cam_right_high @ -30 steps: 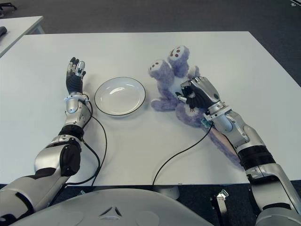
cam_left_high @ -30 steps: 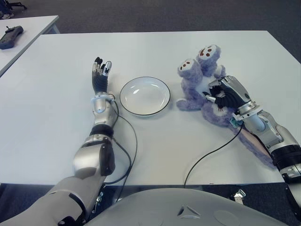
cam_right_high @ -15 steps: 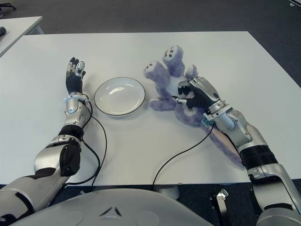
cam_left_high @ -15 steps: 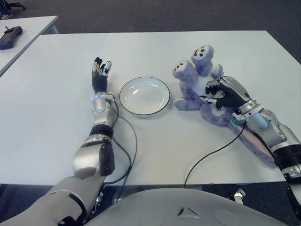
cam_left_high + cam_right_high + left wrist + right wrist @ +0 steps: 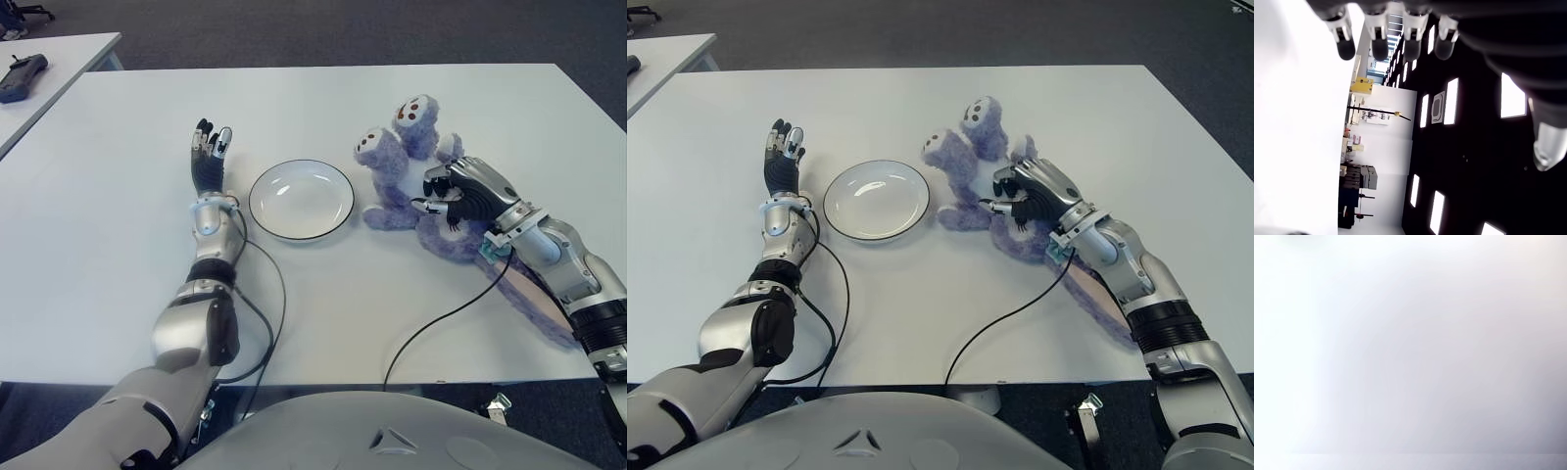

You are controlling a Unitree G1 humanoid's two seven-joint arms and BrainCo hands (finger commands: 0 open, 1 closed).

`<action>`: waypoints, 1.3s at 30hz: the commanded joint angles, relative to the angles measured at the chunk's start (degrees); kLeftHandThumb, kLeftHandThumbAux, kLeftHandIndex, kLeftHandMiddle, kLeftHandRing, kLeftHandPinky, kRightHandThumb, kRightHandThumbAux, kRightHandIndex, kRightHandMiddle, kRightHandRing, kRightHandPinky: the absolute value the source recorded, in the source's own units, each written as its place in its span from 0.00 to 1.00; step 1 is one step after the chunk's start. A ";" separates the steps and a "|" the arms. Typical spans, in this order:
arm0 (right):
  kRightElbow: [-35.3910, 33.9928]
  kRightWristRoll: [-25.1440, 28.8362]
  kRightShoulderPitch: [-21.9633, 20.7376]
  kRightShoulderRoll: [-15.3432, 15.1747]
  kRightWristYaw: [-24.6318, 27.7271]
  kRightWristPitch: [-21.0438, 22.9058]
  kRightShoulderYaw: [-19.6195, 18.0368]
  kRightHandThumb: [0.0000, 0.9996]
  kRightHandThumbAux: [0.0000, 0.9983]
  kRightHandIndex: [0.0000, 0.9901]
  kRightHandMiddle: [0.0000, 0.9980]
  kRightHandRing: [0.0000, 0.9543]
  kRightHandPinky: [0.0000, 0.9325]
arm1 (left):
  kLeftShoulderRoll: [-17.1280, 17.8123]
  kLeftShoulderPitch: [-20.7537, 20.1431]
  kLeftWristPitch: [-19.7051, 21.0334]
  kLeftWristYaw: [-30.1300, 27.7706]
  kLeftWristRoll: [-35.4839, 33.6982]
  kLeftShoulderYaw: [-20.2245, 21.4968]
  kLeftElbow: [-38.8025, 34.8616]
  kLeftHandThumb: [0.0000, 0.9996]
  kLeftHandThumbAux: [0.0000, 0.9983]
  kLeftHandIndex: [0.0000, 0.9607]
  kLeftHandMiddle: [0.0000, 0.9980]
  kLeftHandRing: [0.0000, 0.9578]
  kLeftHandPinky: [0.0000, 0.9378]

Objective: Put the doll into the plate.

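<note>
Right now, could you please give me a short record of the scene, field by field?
doll: purple plush, on the table to the right of the plate, not in it
plate: white, dark-rimmed, nothing in it
right hand: fingers curled on the doll's body
left hand: left of the plate, fingers extended, holding nothing
other: black cable across the table near the right arm

R wrist cam is showing only a pale, whitish-grey blur w/ no edges; nothing is resolving, so no obj or fingers identifiable.
</note>
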 commanded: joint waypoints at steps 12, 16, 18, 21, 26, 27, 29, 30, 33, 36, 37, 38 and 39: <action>-0.66 2.70 3.07 1.68 10.44 5.92 0.62 0.32 0.26 0.00 0.00 0.00 0.00 | -4.37 18.40 -0.46 0.38 -2.74 2.55 10.54 0.00 0.51 0.00 0.01 0.00 0.00; -1.24 2.95 3.01 1.75 10.98 6.38 0.45 0.32 0.27 0.00 0.00 0.00 0.00 | -4.43 18.31 -0.24 0.26 -3.05 2.86 10.48 0.00 0.51 0.00 0.01 0.00 0.00; -1.34 3.20 2.77 1.78 11.43 6.41 0.44 0.30 0.27 0.00 0.00 0.00 0.00 | -4.44 18.09 0.08 0.23 -3.39 3.19 10.53 0.00 0.52 0.00 0.02 0.00 0.00; -1.60 3.53 2.08 1.68 12.60 6.84 0.52 0.29 0.27 0.00 0.00 0.00 0.00 | -4.52 18.06 -0.02 0.20 -3.67 3.45 10.55 0.00 0.52 0.00 0.02 0.00 0.00; -1.71 3.03 1.45 1.73 13.57 7.04 0.70 0.28 0.27 0.00 0.00 0.00 0.00 | -4.52 17.92 0.05 0.38 -3.70 3.52 10.60 0.00 0.52 0.00 0.02 0.00 0.00; -1.66 2.93 1.27 1.75 13.71 6.98 0.75 0.27 0.27 0.00 0.00 0.00 0.00 | -4.52 17.88 0.09 0.42 -3.68 3.53 10.61 0.00 0.52 0.00 0.02 0.00 0.00; -1.43 2.70 0.97 1.81 13.76 6.59 0.80 0.27 0.26 0.00 0.00 0.00 0.00 | -4.51 17.82 0.18 0.48 -3.62 3.57 10.63 0.00 0.52 0.00 0.02 0.00 0.00; -1.30 2.58 0.88 1.83 13.71 6.36 0.79 0.26 0.26 0.00 0.00 0.00 0.00 | -4.52 17.80 0.20 0.50 -3.59 3.59 10.65 0.00 0.52 0.00 0.02 0.00 0.00; -0.68 2.25 0.48 1.98 13.44 5.57 0.80 0.26 0.25 0.00 0.00 0.00 0.00 | -4.52 17.76 0.17 0.63 -3.34 3.54 10.69 0.00 0.52 0.00 0.02 0.00 0.00; 0.47 1.65 0.10 2.26 12.42 4.45 0.79 0.26 0.24 0.00 0.00 0.00 0.00 | -4.50 17.79 0.02 0.85 -2.94 3.27 10.66 0.00 0.51 0.00 0.01 0.00 0.00; 0.96 1.09 0.02 2.39 11.53 3.92 0.74 0.26 0.24 0.00 0.00 0.00 0.00 | -4.49 17.77 -0.03 0.92 -2.82 3.18 10.67 0.00 0.51 0.00 0.01 0.00 0.00; 1.26 0.71 -0.03 2.47 10.95 3.57 0.70 0.26 0.23 0.00 0.00 0.00 0.00 | -4.48 17.76 -0.04 0.95 -2.75 3.13 10.68 0.00 0.51 0.00 0.01 0.00 0.00; 1.46 0.46 -0.06 2.52 10.58 3.34 0.66 0.26 0.23 0.00 0.00 0.00 0.00 | -4.48 17.75 -0.06 0.98 -2.71 3.10 10.69 0.00 0.51 0.00 0.01 0.00 0.00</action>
